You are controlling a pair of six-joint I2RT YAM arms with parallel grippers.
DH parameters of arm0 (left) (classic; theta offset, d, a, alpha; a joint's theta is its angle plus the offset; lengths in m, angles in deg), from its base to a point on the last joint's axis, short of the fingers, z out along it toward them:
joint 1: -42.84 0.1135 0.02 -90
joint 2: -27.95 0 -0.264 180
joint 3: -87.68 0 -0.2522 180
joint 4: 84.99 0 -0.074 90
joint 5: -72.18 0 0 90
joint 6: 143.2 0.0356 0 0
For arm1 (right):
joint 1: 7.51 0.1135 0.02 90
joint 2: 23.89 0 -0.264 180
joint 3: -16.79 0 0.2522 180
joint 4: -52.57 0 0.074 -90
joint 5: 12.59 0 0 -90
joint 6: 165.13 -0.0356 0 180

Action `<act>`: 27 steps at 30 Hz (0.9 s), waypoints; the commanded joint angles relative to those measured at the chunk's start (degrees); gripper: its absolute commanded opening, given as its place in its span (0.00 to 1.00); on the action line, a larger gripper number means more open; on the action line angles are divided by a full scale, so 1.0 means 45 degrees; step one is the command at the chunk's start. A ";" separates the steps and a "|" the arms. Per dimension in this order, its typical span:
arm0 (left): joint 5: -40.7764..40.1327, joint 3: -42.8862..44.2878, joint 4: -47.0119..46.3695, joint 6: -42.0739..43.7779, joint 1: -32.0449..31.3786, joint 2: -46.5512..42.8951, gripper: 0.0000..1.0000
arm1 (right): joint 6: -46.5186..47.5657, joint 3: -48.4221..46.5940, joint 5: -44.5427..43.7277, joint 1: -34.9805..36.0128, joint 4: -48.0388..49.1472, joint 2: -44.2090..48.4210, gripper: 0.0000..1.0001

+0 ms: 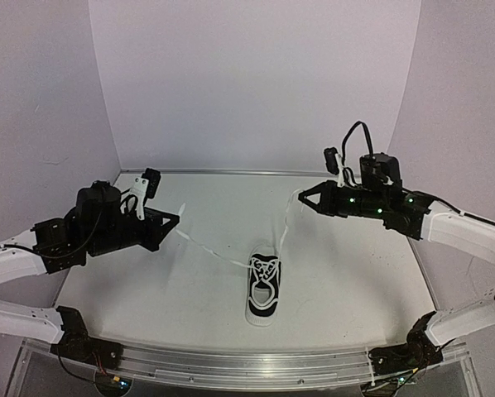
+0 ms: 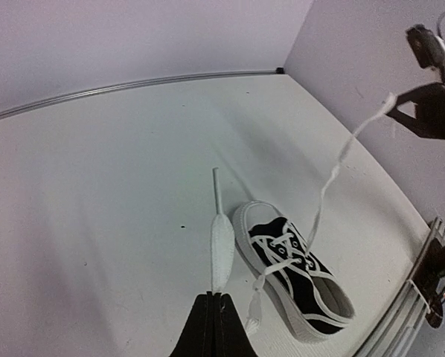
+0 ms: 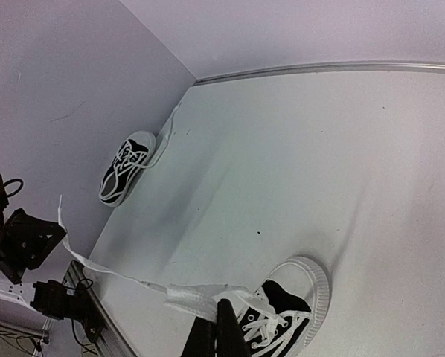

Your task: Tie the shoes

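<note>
Pale lilac walls (image 1: pixel 256 83) enclose a white tabletop (image 1: pixel 165 298). A black-and-white sneaker (image 1: pixel 264 291) lies by the middle of the near edge, and a second sneaker (image 3: pixel 126 167) rests against the left edge. The left fingers (image 2: pixel 204 331) and right fingers (image 3: pixel 226 335) are each clamped on one of the first sneaker's white laces (image 1: pixel 287 223).

**Layout.** One black-and-white canvas sneaker (image 1: pixel 264 291) lies on the white counter (image 1: pixel 355 281), centred near the front edge, between the two arms. Its white fabric left lace (image 1: pixel 208 246) runs back-left into the jaws of the left gripper (image 1: pixel 173 220). The right lace (image 1: pixel 286 227) runs back-right into those of the right gripper (image 1: pixel 304 197). A second matching sneaker (image 3: pixel 124 167) lies at the foot of the left wall (image 3: pixel 59 111), farther back than the left gripper.
</note>
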 commanded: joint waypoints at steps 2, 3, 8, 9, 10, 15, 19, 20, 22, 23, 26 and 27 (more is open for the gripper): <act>0.0834 -0.0726 -0.1357 0.1238 -0.0317 -0.1478 0.00 | 0.0462 -0.1481 0.1357 0.0431 0.0716 -0.1293 0.00; 0.0962 -0.0659 -0.1163 0.1380 -0.0334 -0.1531 0.00 | 0.0535 -0.1677 0.1415 0.0615 0.0740 -0.1695 0.00; 0.1517 -0.0452 -0.0609 0.2051 -0.0494 -0.1618 0.00 | 0.0663 -0.2938 0.1596 0.1800 0.1030 -0.3731 0.00; 0.1629 -0.0453 -0.0573 0.2117 -0.0527 -0.1692 0.00 | 0.0681 -0.3271 0.1610 0.2120 0.1051 -0.4223 0.00; 0.1733 -0.0450 -0.0519 0.2165 -0.0537 -0.1771 0.00 | 0.0698 -0.3590 0.1598 0.2501 0.1063 -0.4777 0.00; 0.1965 -0.0491 -0.0268 0.2249 -0.0571 -0.2010 0.00 | 0.0475 -0.5172 0.1811 0.3657 0.1054 -0.7060 0.02; 0.2036 -0.0604 -0.0154 0.2232 -0.0573 -0.2230 0.00 | 0.0226 -0.5483 0.1842 0.3802 0.0974 -0.7575 0.31; 0.2037 -0.0646 -0.0145 0.2247 -0.0573 -0.2272 0.00 | 0.0255 -0.5434 0.1590 0.3807 0.0892 -0.7477 0.37; 0.2036 -0.0715 -0.0127 0.2309 -0.0573 -0.2323 0.00 | 0.0384 -0.5402 0.1179 0.3785 0.0614 -0.7253 0.46; 0.2023 -0.0737 -0.0115 0.2348 -0.0573 -0.2310 0.00 | 0.0481 -0.5417 0.1055 0.3767 0.0351 -0.7160 0.49; 0.2066 -0.0705 -0.0123 0.2513 -0.0573 -0.2044 0.00 | 0.0600 -0.5221 0.0915 0.3568 -0.0133 -0.6749 0.52; 0.2077 -0.0680 -0.0127 0.2581 -0.0573 -0.1902 0.00 | 0.0605 -0.5031 0.0882 0.3475 -0.0202 -0.6511 0.52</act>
